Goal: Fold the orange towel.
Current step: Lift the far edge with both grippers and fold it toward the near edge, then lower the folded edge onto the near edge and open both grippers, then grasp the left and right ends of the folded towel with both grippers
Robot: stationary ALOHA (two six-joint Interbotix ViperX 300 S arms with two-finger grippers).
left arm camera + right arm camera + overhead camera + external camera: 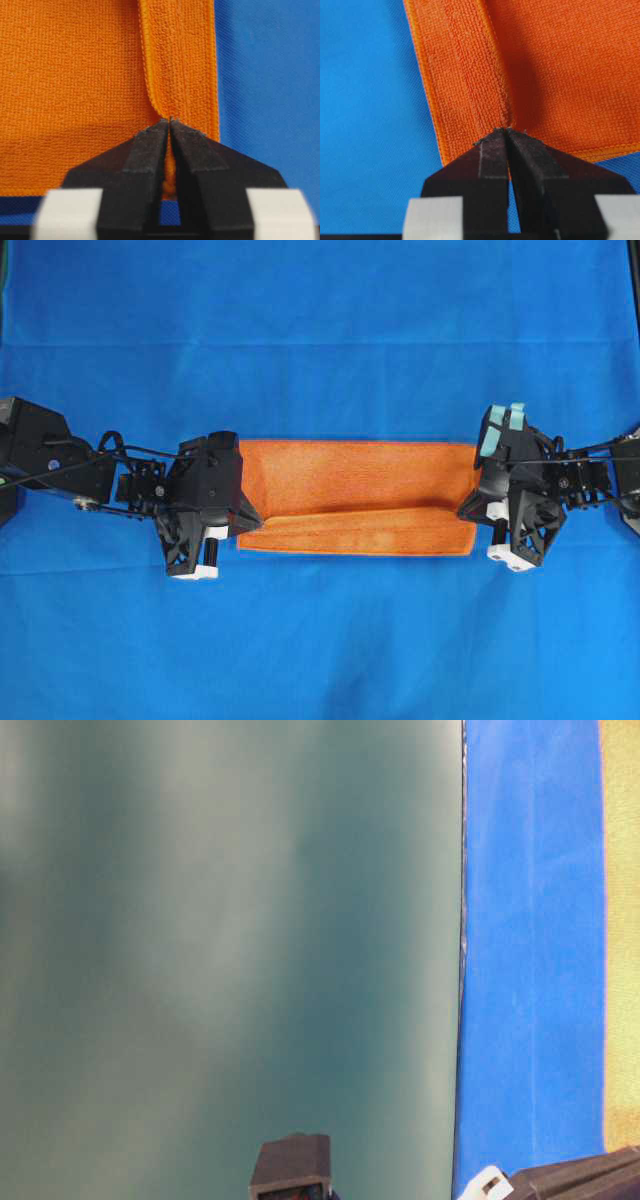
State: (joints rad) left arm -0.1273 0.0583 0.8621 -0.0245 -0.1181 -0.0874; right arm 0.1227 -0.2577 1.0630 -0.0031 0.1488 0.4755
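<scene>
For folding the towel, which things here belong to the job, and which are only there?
Belong to the job:
- orange towel
- left gripper, pinching its edge
- right gripper, pinching its edge

Only there:
- blue cloth underneath

Overhead view straight down, table-level view sideways along blue cloth (530, 950), both wrist views close on orange towel (75, 90) edges

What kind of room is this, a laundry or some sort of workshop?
Probably a robot test bench, not a laundry. A blue cloth covers the table, one orange towel lies on it partly folded, and two black arms face each other, the left pincer and right pincer each pinching the towel.
</scene>
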